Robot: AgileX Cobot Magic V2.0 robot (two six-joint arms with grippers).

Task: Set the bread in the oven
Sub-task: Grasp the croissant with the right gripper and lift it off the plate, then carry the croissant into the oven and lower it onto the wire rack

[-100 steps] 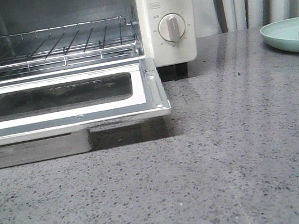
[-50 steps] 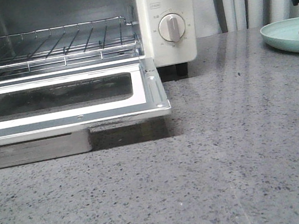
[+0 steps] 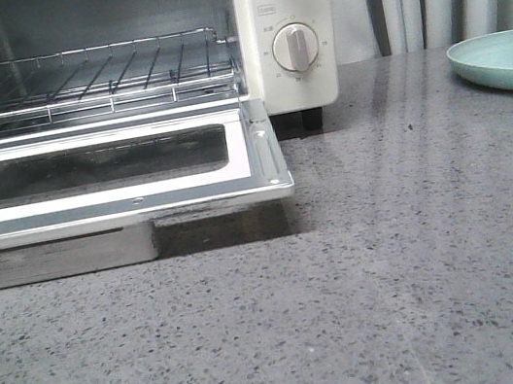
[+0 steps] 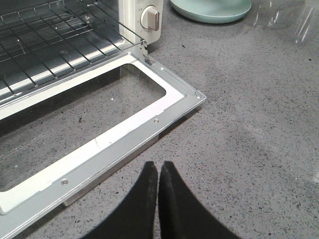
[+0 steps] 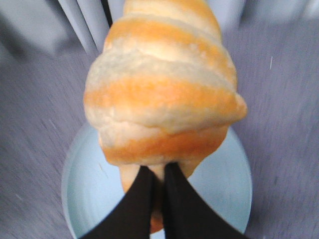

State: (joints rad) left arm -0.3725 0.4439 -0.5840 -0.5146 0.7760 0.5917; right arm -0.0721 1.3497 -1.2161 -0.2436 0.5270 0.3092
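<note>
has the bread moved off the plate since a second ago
Yes. It is gone from the plate in the front view; the right wrist view shows the bread held in the right gripper above the plate.

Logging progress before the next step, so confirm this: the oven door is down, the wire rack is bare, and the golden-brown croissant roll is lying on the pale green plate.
Not quite. The white toaster oven's door is down and its wire rack bare, but the golden-brown croissant roll is not lying on the pale green plate. The right wrist view shows the right gripper holding it above the plate.
</note>
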